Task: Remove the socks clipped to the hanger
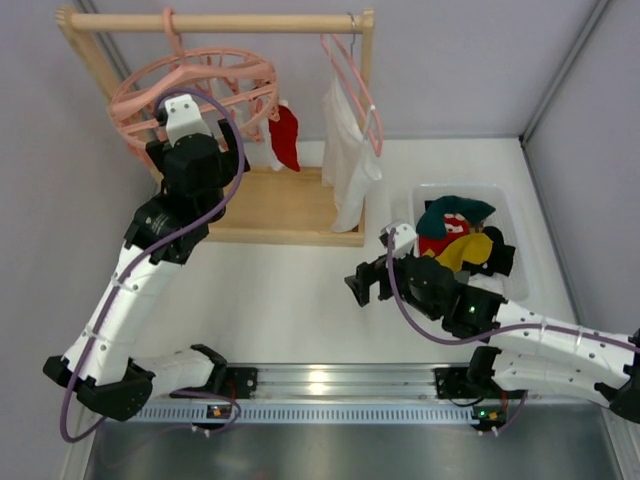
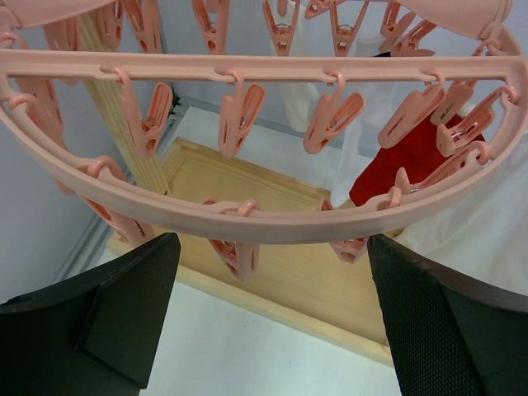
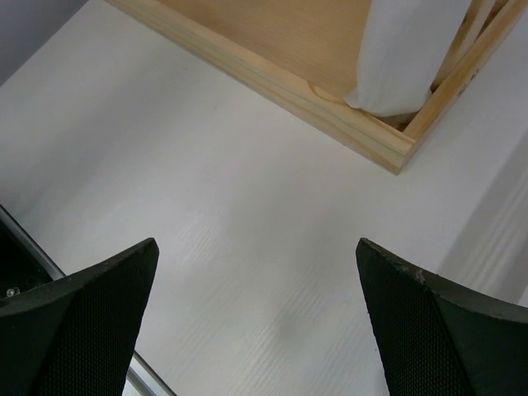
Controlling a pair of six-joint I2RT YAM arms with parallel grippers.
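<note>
**Top view.** Mounting rail point(image 1: 320, 385) and both arm bases lie nearest the lens, well in front of the wooden rack point(image 1: 290, 205). At the left end of the rack's top bar hangs the hanger point(image 1: 245, 72). The left gripper point(image 1: 180, 100) sits beneath the ring's near side, above the rack's base board. 1 red sock point(image 1: 286, 135) hangs from the ring's right edge, near the rack's middle, with its long axis vertical. A white item point(image 1: 266, 150) just beside it is possibly a 2nd sock. The red sock lies to the right of the left gripper, and the left arm is clearly the nearer. The right gripper point(image 1: 362, 285) hovers over the white table point(image 1: 290, 310) in front of the rack's right corner. A bin point(image 1: 505, 205) holding loose socks point(image 1: 455, 225) stands to the rack's right.

**Left wrist view.** Here the left fingers point(image 2: 107, 322) are spread wide with nothing between them. The ring's rim crosses just ahead, hung with empty clip pegs point(image 2: 239, 115). The red sock shows beyond the rim, to the right.

**Right wrist view.** Here the right fingers point(image 3: 82, 330) are parted and empty above bare table. The rack's front corner lies ahead, with a white garment point(image 3: 404, 58) hanging inside it. Grey walls point(image 1: 480, 70) stand close behind and beside the rack.
</note>
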